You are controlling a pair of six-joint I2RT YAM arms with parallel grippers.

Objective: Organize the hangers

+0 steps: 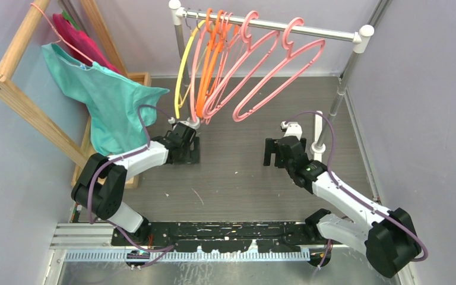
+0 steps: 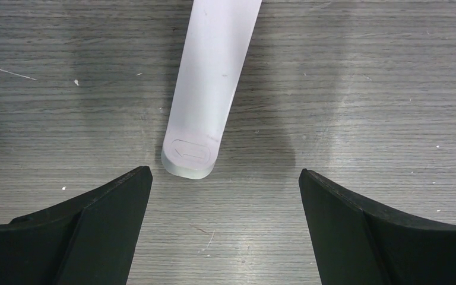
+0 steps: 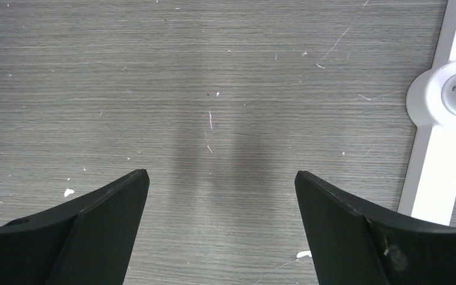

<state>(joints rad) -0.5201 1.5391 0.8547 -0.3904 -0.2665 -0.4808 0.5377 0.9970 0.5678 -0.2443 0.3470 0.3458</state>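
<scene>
The hangers hang by their hooks on a grey rail (image 1: 309, 28) in the top view: one yellow hanger (image 1: 182, 71) at the left, then orange hangers (image 1: 209, 65), then several pink hangers (image 1: 273, 68) spread to the right. My left gripper (image 1: 184, 148) is open and empty, low over the table below the yellow and orange hangers; in its wrist view (image 2: 225, 178) its fingers frame the end of the rail's white foot bar. My right gripper (image 1: 278, 153) is open and empty over the table below the pink hangers, and in its wrist view (image 3: 221, 178) only bare table lies between the fingers.
A wooden frame (image 1: 18, 89) at the left holds a pink hanger draped with teal (image 1: 110, 101) and magenta garments. The rail's white foot bar (image 2: 211, 89) lies just ahead of my left gripper. Its right post base (image 3: 445, 95) stands right of my right gripper.
</scene>
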